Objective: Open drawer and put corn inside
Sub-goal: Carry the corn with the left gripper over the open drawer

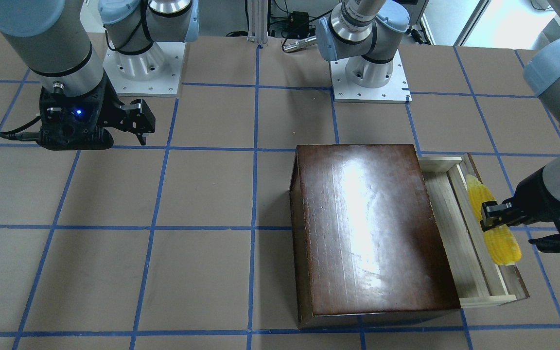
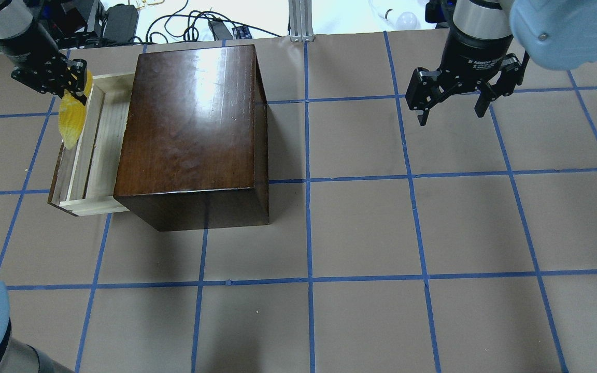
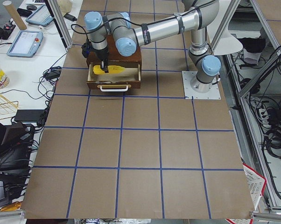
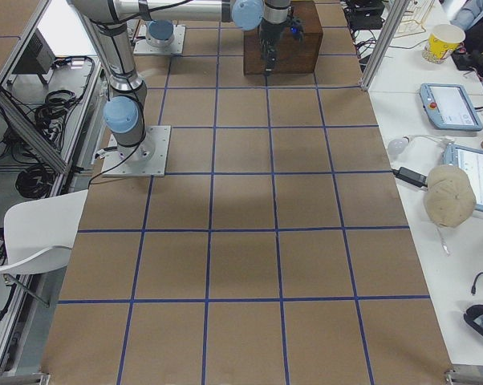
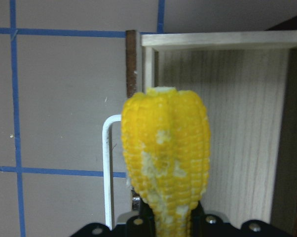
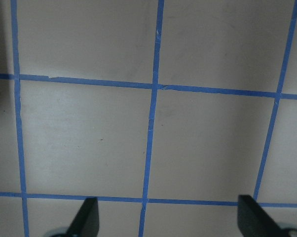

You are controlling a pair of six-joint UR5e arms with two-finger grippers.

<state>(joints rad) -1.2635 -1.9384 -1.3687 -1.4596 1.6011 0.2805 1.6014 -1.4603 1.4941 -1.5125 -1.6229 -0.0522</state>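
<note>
The dark-brown box [image 1: 372, 228] stands on the table with its drawer [image 1: 443, 218] pulled out; the pale wood tray is bare inside. My left gripper [image 1: 496, 218] is shut on the yellow corn [image 1: 501, 243] and holds it lengthwise above the drawer's front panel and outer edge. In the left wrist view the corn [image 5: 166, 163] hangs over the front panel, with the drawer's white handle [image 5: 108, 168] to its left. In the overhead view the corn [image 2: 72, 122] sits over the drawer's [image 2: 107, 129] left rim. My right gripper [image 2: 451, 103] is open and empty, far from the box [image 2: 195, 119].
The table is brown paper with a blue tape grid [image 2: 309, 181]. The two arm bases [image 1: 370, 78] stand at the robot's side of the table. The right wrist view shows only the paper and both open fingertips [image 6: 87, 217].
</note>
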